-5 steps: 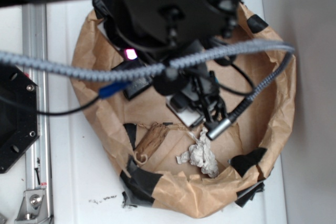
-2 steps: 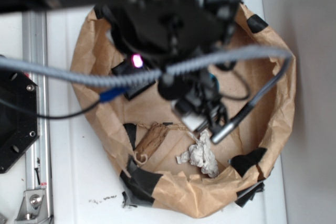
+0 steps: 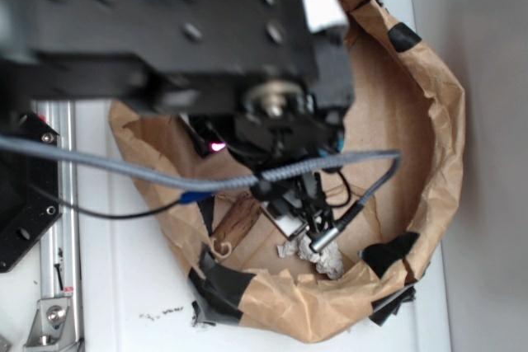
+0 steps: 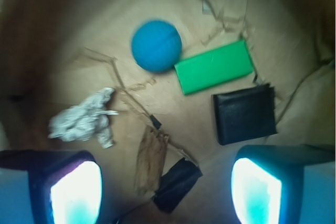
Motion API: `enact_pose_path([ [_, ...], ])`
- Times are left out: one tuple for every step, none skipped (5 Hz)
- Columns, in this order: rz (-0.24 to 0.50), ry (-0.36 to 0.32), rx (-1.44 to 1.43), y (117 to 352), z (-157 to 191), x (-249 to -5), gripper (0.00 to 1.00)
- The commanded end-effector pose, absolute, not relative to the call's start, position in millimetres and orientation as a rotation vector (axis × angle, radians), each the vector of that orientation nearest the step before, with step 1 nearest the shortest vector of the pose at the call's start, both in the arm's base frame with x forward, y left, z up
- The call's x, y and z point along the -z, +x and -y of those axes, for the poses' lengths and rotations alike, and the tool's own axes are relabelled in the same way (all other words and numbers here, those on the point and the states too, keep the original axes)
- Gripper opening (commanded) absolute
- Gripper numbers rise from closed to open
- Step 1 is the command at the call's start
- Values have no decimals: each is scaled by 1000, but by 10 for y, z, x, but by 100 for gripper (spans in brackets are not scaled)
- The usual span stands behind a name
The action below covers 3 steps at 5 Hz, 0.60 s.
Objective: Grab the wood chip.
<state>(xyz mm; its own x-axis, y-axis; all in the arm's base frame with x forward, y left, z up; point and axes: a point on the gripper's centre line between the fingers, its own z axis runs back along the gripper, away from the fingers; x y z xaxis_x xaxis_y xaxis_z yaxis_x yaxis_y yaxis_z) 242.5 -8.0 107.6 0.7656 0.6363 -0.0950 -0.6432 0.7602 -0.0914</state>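
The exterior view was evenly and brightly lit, with the white table (image 3: 124, 286) near overexposure. The black arm (image 3: 165, 30) was rendered heavily blurred and out of focus. The wrist view was soft throughout, with dark vignetting at the upper corners. Strong cyan-white glare was recorded on both fingers (image 4: 76, 192), and the wood chip (image 4: 149, 158) was blurred.

We find no text, label, brand, number or sign that can be read in either view. The green block (image 4: 214, 67), the blue ball (image 4: 156, 45) and the black square pad (image 4: 244, 113) beside the block show plain, unmarked faces.
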Motion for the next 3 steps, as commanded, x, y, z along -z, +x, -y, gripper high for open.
enact_pose_path([
  [-34,-109,-691,2453,283,-655,100],
  [-69,-125,-663,2385,410,-470,100],
  [-111,-107,-614,2252,523,-286,100],
])
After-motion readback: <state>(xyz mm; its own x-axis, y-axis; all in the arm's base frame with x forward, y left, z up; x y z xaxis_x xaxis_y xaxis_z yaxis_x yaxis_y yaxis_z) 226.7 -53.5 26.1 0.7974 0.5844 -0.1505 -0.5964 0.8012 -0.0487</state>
